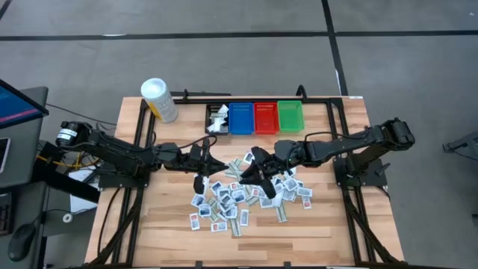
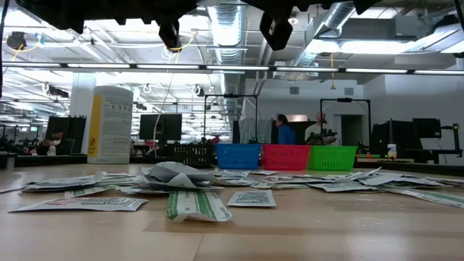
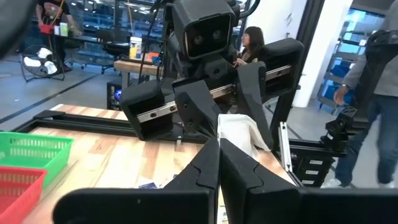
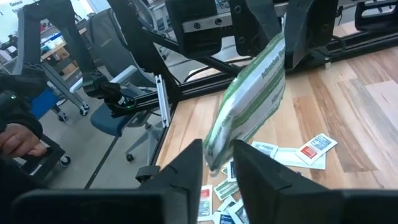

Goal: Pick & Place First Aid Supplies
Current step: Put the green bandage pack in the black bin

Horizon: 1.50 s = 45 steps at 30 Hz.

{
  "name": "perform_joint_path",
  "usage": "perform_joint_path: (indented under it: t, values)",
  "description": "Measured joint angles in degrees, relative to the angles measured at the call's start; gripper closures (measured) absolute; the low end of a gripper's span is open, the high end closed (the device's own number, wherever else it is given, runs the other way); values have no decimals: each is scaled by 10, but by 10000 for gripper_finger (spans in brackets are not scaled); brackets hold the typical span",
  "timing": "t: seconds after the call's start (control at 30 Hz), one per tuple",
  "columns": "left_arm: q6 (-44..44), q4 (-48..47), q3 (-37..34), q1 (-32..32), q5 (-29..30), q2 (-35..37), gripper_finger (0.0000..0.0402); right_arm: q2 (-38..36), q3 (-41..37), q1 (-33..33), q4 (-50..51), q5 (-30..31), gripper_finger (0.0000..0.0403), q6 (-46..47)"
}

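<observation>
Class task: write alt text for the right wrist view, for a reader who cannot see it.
A white packet with green stripes hangs upright between the right gripper, whose fingers are slightly parted, and the left gripper facing it. Below, more small packets lie on the wooden table. Office chairs stand on the floor beyond.

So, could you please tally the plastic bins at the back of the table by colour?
Black bin: 1
Blue bin: 1
Red bin: 1
Green bin: 1
Total: 4 bins
</observation>
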State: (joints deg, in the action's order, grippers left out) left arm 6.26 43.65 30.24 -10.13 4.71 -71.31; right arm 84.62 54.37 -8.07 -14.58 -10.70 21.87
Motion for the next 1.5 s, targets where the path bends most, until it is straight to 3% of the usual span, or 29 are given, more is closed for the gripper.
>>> perform_joint_path:
  t: [0.27,0.5,0.8,1.17,1.5]
  values:
    - [4,-54,0,0,60,0,398,0,0,14,33,1,247,-40]
    - [32,-60,0,0,133,0,399,0,0,28,92,42,226,-77]
    - [79,-68,0,0,214,0,398,0,0,47,153,155,247,-90]
    - [120,-68,0,0,223,0,399,0,0,57,146,164,284,-121]
    - [133,-108,0,-1,255,0,399,0,0,55,133,167,288,-128]
